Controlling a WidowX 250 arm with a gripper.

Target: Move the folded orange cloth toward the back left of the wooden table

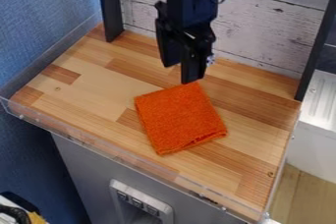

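Observation:
The black gripper (181, 72) hangs down from the top edge, over the back middle of the wooden surface. It is open, its two fingers apart with nothing seen between them. An orange cloth (179, 120), folded into a rough square, lies flat just in front of it, near the middle of the wood. The right fingertip meets the cloth's back edge in the view; whether it touches or hovers above cannot be told. Along the cloth's front right edge the folded layers show.
The wooden tabletop (92, 88) has a low clear rim (117, 154) along its front. Dark upright posts (109, 7) stand at the back left and right, before a whitish plank wall (263, 26). A blue wall borders the left, and a white ridged unit (320, 100) stands at the right.

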